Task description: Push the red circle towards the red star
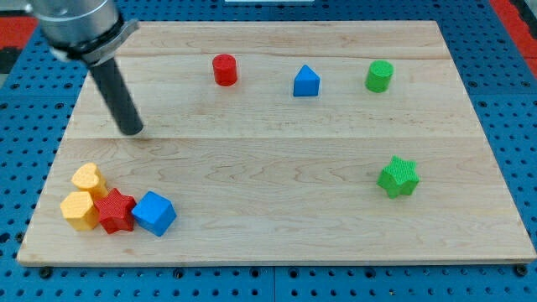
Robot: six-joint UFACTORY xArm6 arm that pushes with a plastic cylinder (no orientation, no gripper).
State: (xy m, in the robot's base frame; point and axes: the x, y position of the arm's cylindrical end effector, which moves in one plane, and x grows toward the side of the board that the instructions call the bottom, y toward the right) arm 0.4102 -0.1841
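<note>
The red circle [225, 70] stands near the view's top, left of centre. The red star [115, 210] lies at the view's bottom left, packed between a yellow hexagon [80, 210], a yellow heart [88, 179] and a blue cube [154, 213]. My tip [132, 130] rests on the board at the upper left, well to the left of and below the red circle, and above the red star cluster. It touches no block.
A blue triangle block [306, 82] and a green circle [379, 76] sit along the view's top right. A green star [398, 177] lies at the right. The wooden board [277, 243] sits on a blue perforated base.
</note>
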